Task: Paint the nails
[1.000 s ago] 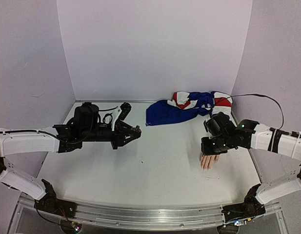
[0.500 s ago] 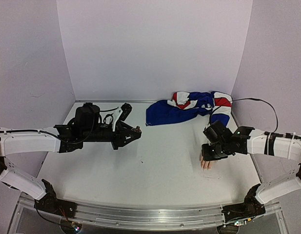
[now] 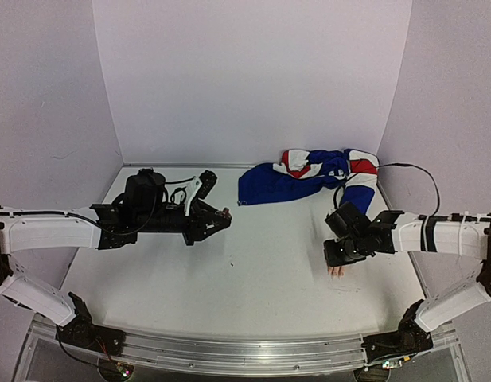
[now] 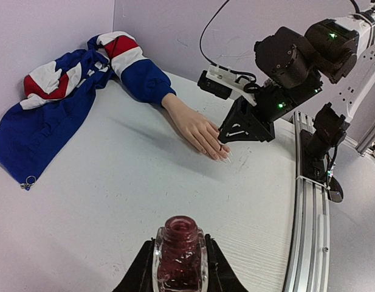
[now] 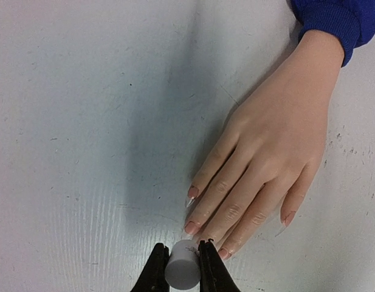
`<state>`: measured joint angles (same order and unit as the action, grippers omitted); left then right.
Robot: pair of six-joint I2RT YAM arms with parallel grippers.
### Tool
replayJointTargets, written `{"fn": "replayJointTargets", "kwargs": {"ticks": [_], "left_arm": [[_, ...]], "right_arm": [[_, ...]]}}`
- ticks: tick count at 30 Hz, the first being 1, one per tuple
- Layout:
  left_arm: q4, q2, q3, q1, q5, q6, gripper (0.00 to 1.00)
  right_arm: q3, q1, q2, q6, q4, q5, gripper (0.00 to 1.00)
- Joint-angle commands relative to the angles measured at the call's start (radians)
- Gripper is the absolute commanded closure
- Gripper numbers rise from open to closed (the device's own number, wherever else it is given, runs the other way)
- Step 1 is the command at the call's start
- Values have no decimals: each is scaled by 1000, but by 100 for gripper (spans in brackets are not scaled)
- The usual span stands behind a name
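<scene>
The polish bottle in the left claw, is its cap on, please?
No, the polish bottle shows an open neck with no cap.

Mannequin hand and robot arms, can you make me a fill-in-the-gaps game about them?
The left fingers hold an open bottle of dark ____ polish.
The right fingers pinch a small ____ cap by the fingertips of the mannequin hand.
The mannequin hand wears a ____ sleeve.
Missing words: red, white, blue.

Fingers pinch white cap just beside nails.
</scene>
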<state>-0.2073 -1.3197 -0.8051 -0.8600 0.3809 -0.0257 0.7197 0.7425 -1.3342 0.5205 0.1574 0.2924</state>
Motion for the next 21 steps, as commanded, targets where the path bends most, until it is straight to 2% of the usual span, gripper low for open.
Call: {"fn": "replayJointTargets", "kwargs": {"ticks": [1, 21], "left_arm": [[-37, 22, -32, 4, -9, -1, 100], [-37, 35, -21, 4, -17, 7, 100]], "right_arm": [[12, -7, -25, -21, 1, 8, 100], [24, -28, -91, -28, -19, 13, 100]]}}
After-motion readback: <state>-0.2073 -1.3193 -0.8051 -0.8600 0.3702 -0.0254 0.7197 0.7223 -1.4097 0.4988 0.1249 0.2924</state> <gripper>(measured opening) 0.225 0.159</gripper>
